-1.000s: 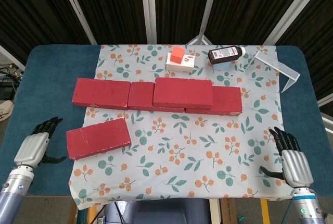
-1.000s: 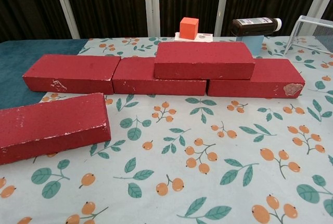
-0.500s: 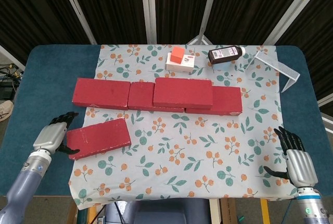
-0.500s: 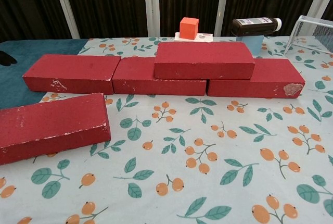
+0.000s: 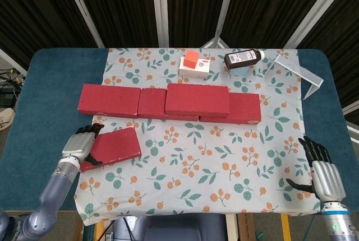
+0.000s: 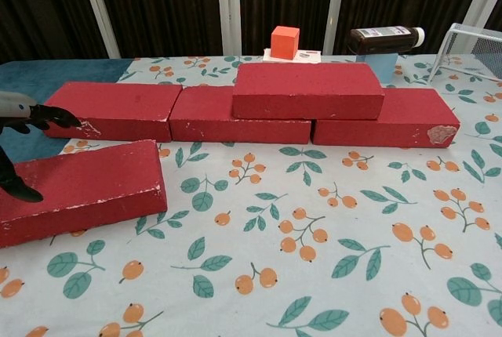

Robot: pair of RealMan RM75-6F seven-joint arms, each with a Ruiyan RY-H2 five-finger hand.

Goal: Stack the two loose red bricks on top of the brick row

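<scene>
On the leaf-and-berry patterned tablecloth (image 5: 213, 162), toward its near left corner, a loose flat rectangular red brick (image 5: 115, 145) lies on its broad face, well in front of the brick row (image 5: 112, 100). That row of three red bricks runs left to right across the middle of the cloth, and a second-layer red brick (image 5: 197, 98) already sits on top of it, spanning the middle and right bricks. One brick is placed, so the second is the one under the left hand.

Over the loose brick's left end is the robot's left hand (image 5: 83, 143), fingers spread and arched above the top face, thumb (image 6: 17, 188) dropped along the near side. It looks about to grasp; whether the fingers already touch the brick cannot be told, and the brick is not lifted.

At the near right edge, the right hand (image 5: 322, 172) rests idle with its fingers apart, holding nothing.

Next, the left hand probably needs to close firmly across the brick's end or width, lift it level, carry it back and set it on the bare left part of the row, beside the stacked brick.
</scene>
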